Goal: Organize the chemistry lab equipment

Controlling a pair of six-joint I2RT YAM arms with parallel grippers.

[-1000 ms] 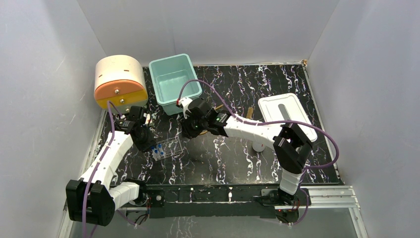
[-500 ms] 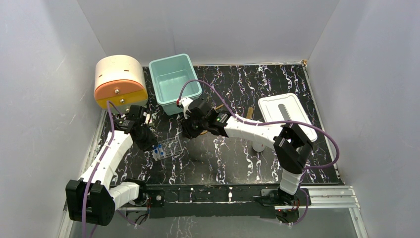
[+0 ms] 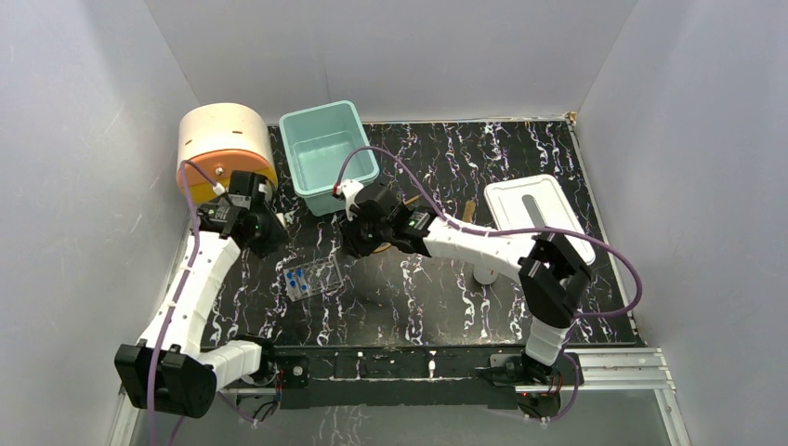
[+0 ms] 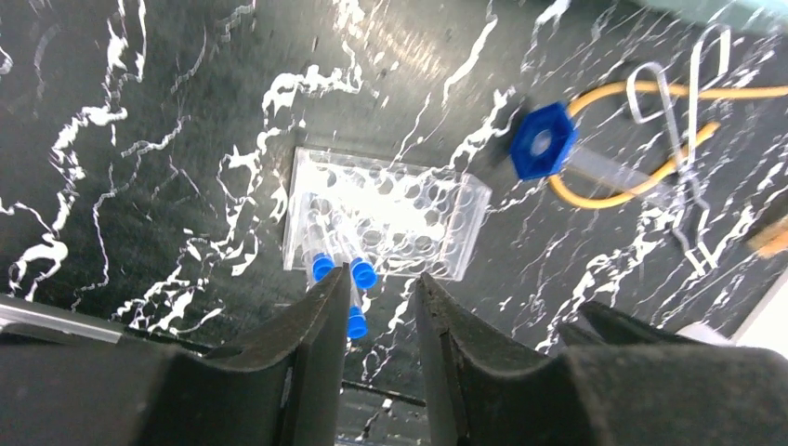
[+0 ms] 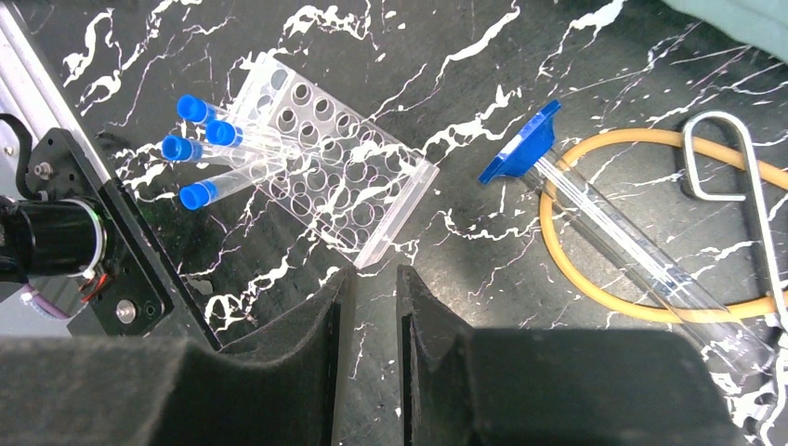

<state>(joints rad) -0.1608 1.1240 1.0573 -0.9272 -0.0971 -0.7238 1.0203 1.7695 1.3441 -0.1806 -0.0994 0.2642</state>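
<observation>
Clear rack w/ vials ahead of L end effector; jaws apart, empty.

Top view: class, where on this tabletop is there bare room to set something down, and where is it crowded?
Bare: the far stretch between the teal bin and the white lid; the near strip between the clear rack and the white bottle. Crowded: between bin and rack, where measuring cylinder and amber tubing lie under the right claw.

Glossy black white-veined marbled surface, smooth clear plastic rack, its vials clear plastic with matt blue caps, beside the rack a transparent plastic measuring cylinder, rubbery amber tubing, shiny metal wire tongs.
</observation>
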